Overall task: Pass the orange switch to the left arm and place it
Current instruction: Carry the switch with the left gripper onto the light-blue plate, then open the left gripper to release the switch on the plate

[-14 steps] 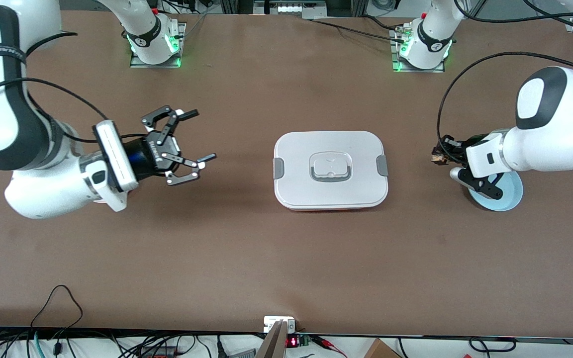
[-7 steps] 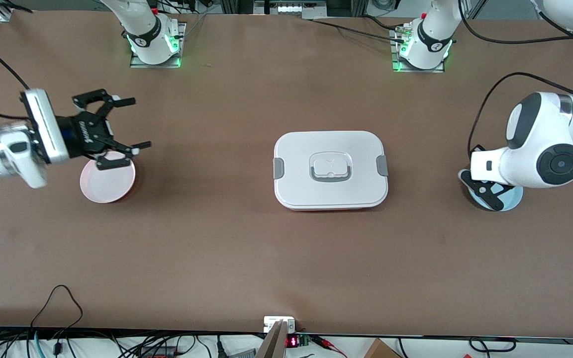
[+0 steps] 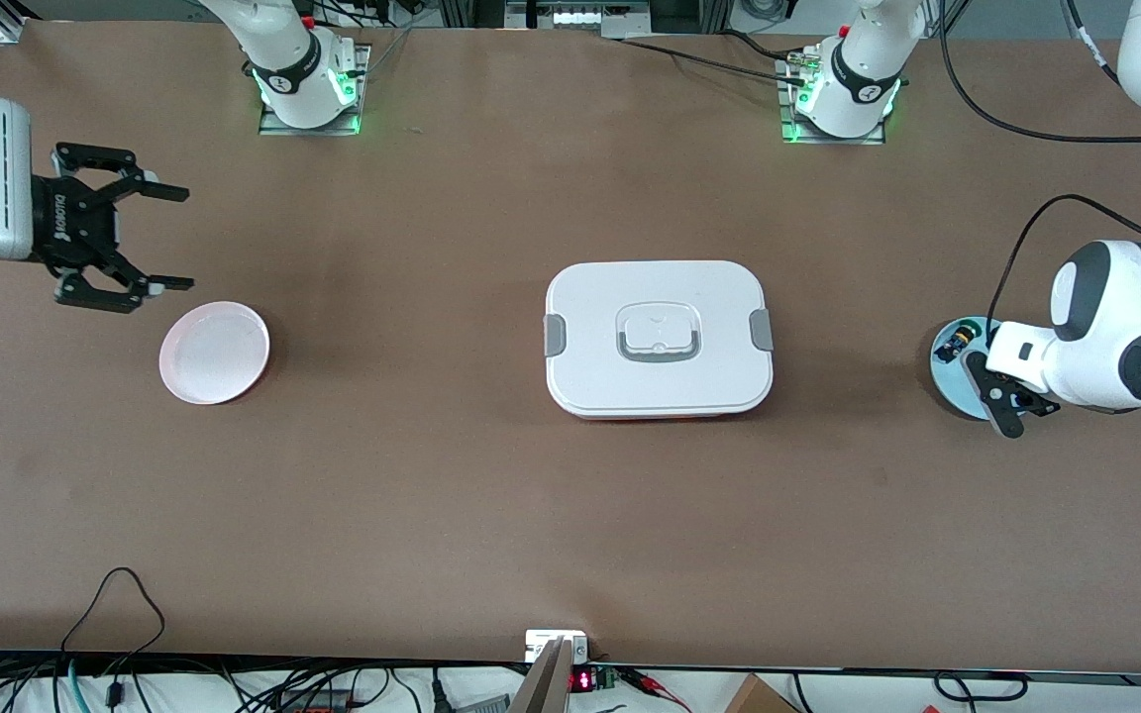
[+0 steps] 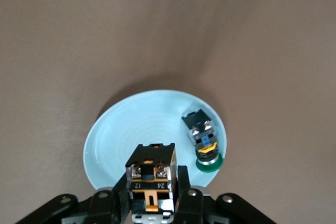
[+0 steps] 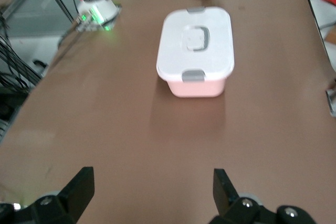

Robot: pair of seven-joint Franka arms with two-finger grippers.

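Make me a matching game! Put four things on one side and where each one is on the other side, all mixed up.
Things:
1. pink plate
2. box
3. green-ended switch
4. orange switch

Places:
A. held in the left pincer, over the blue plate
B. lying on the blue plate
C. at the right arm's end, by the open right pincer
D. middle of the table

Pairs: 1-C, 2-D, 3-B, 4-A

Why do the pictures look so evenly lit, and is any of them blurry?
Front view: even overhead light, soft shadows beside the box and pink plate, green glow at both arm bases. Left wrist view: crisp, with a shadow bordering the blue plate. Right wrist view: slightly soft, the right gripper's fingers dark.
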